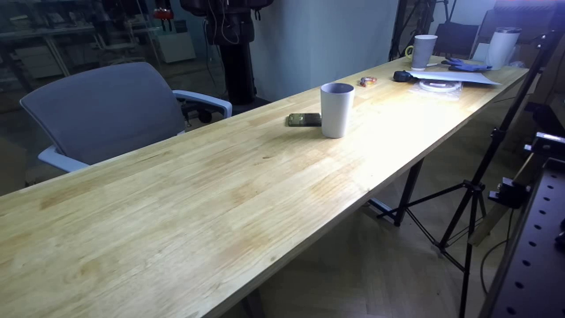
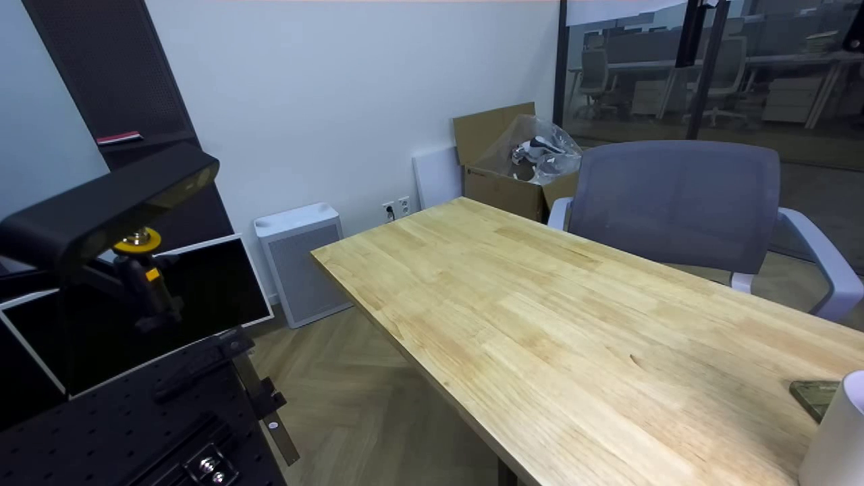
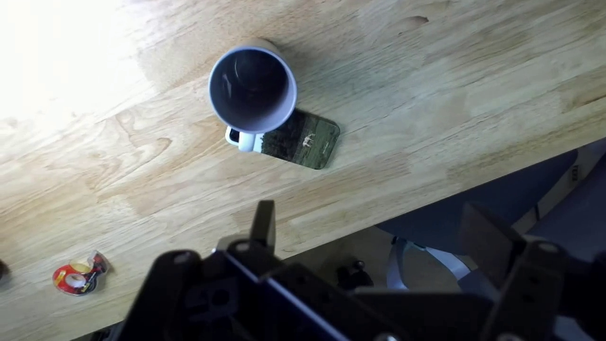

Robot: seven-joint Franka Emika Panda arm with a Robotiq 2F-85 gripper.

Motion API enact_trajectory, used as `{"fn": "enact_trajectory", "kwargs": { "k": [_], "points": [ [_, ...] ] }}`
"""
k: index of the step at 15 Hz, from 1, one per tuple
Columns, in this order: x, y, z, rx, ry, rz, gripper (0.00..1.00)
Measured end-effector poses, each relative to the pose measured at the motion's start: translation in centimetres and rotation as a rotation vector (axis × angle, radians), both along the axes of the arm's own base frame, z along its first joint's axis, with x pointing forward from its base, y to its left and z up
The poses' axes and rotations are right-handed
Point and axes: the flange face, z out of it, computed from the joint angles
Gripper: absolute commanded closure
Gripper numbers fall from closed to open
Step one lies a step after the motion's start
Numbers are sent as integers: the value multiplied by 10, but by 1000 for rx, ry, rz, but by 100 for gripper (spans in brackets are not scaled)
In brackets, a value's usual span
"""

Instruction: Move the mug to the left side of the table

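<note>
The white mug [image 1: 336,112] stands upright on the long light wood table [image 1: 176,212]. In an exterior view only part of the mug [image 2: 837,439] shows at the right edge, with the bare end of the table [image 2: 513,317] beyond it. In the wrist view I look down into the dark inside of the mug [image 3: 253,90]. Its handle points toward the near table edge, beside the phone-like object. My gripper [image 3: 371,219] is open and empty, its fingers wide apart above the table's edge and the chair. It is apart from the mug. I cannot make out the gripper in the exterior views.
A flat dark phone-like object [image 3: 303,139] lies against the mug. A red tape dispenser [image 3: 78,277] lies farther along. A grey chair [image 1: 106,110] stands at the table's long edge. Far clutter includes a cup [image 1: 423,51], a tumbler [image 1: 503,46] and blue gloves [image 1: 465,65].
</note>
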Motion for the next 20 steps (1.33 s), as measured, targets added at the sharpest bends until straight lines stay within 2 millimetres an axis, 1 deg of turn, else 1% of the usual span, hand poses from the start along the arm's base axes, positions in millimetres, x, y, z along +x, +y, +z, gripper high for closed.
{"fn": "enact_trajectory", "kwargs": {
  "k": [6, 10, 13, 16, 20],
  "points": [
    [23, -18, -44, -3, 50, -41, 0],
    [33, -27, -72, -4, 86, -68, 0],
    [35, -29, -95, 1, 120, -84, 0],
    [33, -28, -117, 9, 155, -95, 0],
    [31, -25, -139, 16, 189, -103, 0]
  ]
}}
